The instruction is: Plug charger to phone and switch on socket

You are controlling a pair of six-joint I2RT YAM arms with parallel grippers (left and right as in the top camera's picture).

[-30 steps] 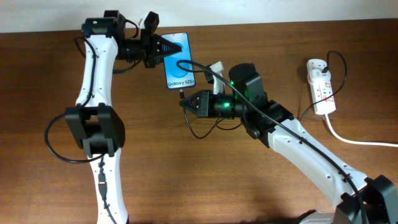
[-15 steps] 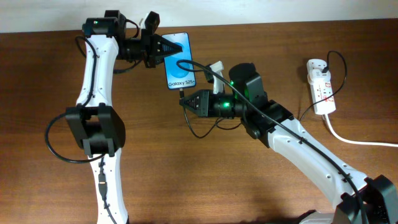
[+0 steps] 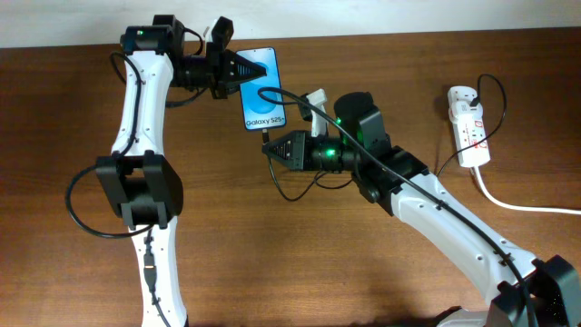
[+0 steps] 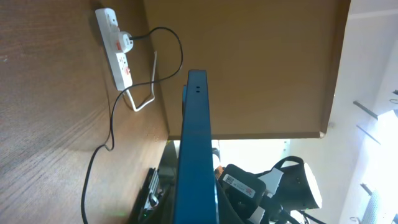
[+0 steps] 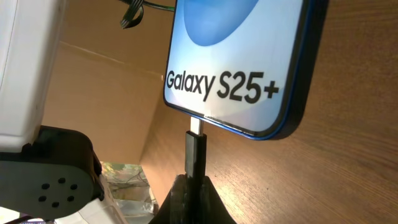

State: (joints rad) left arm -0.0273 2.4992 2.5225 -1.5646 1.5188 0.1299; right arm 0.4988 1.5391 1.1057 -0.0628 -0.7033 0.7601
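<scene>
The phone (image 3: 261,94) with its blue screen and "Galaxy S25+" band is held at its top end by my left gripper (image 3: 243,69), shut on it. In the left wrist view the phone (image 4: 196,149) shows edge-on between the jaws. My right gripper (image 3: 269,150) is shut on the charger plug (image 5: 195,155), whose metal tip touches the phone's bottom edge (image 5: 249,87). The thin black charger cable (image 3: 300,186) loops under my right arm. The white socket strip (image 3: 469,126) lies at the far right with a white plug in it.
The thick white cord (image 3: 517,204) runs from the socket strip off the right edge. A cardboard wall (image 4: 249,62) stands behind the table in the left wrist view. The socket strip also shows there (image 4: 115,46).
</scene>
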